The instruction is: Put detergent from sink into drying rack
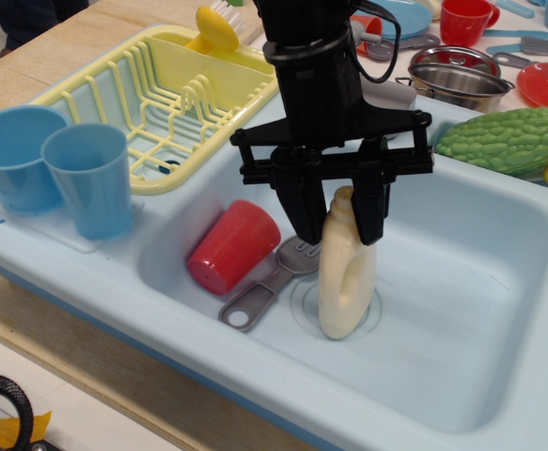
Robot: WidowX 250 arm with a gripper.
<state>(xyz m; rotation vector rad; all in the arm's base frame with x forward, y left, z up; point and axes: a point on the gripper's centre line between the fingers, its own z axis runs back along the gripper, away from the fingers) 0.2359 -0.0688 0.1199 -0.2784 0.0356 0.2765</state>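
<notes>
The cream detergent stands upright over the drain of the light blue sink. My black gripper comes down from above, and its two fingers press on the jug's neck and shoulders, one on each side. The jug's base still rests on the sink floor. The pale yellow drying rack lies to the back left of the sink, beyond its rim.
A red cup lies on its side in the sink left of the jug, with a grey utensil between them. Two blue cups stand on the left ledge. A green gourd and a metal pot sit at the back right.
</notes>
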